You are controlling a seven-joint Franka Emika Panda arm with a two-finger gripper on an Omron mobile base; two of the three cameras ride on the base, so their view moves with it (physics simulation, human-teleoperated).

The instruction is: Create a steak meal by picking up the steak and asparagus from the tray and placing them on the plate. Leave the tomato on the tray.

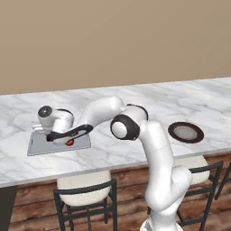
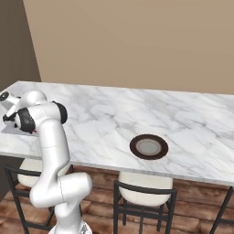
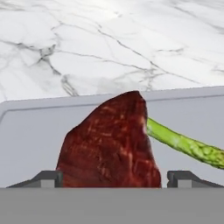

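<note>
Hand view: steak (image 3: 111,144) sits on the tray (image 3: 30,131), dead centre, rising between the two dark fingertips (image 3: 46,178). Fingertips stand apart, one on each side of the meat; whether they touch it, cannot tell. Asparagus (image 3: 186,144) lies on the tray just beside the steak's right flank, its near end hidden behind the meat. Marble counter (image 3: 109,43) beyond the tray rim.

Left base view: tray (image 1: 36,146) on the counter at far left, tomato (image 1: 70,143) a red spot on it under the forearm. Steak and asparagus hidden by the hand here. Plate (image 1: 185,132) well apart, to the right on the same counter, nothing on it.

Right base view: plate (image 2: 148,146) near the counter's front edge; a corner of the tray (image 2: 11,129) at the left margin.

Arm: elbow up, forearm reaching left, hand low over the tray, gripper (image 3: 111,180) straddling the steak
</note>
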